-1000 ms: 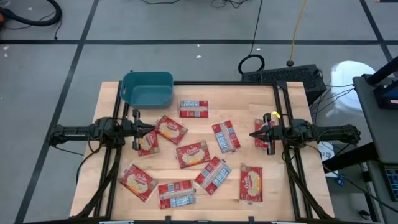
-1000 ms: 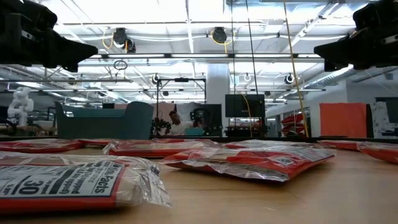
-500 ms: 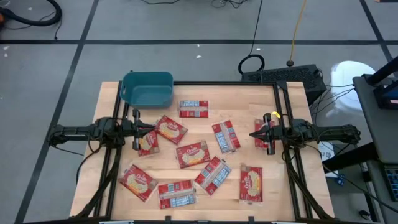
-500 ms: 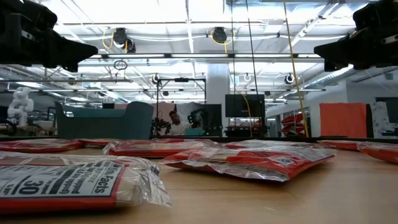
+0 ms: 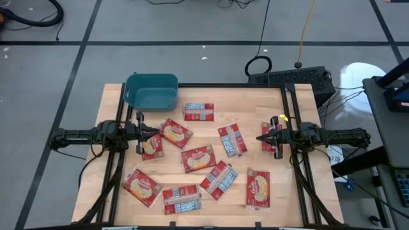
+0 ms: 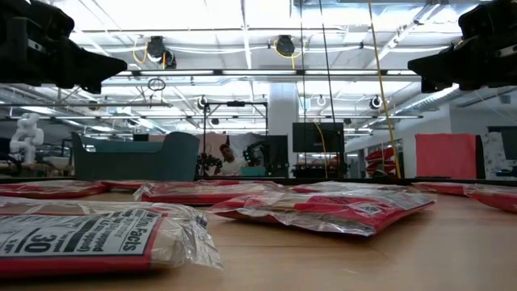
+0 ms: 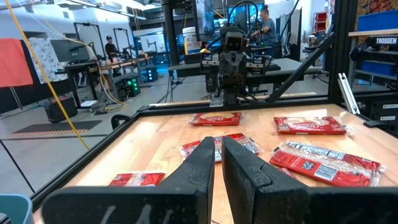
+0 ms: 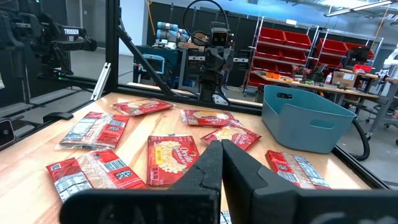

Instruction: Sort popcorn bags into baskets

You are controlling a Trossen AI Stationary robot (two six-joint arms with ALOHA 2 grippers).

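Several red popcorn bags lie flat and scattered over the wooden table [image 5: 115,115], among them one at the centre [image 5: 198,158] and one at the far side [image 5: 198,112]. The teal basket [image 5: 151,91] stands at the far left corner with nothing showing inside. My left gripper [image 5: 159,132] hovers level at the table's left side, above a bag [image 5: 151,147], and is shut on nothing [image 7: 217,142]. My right gripper [image 5: 258,138] hovers level at the right side, also shut on nothing [image 8: 221,144]. Both point toward the table's middle.
A black frame [image 5: 287,92] runs along the table's edges and beside each arm. Bags lie in the near half [image 5: 182,199] and near right [image 5: 258,188]. Bare wood shows between the basket and the right arm [image 5: 249,105]. People stand in the room beyond the table.
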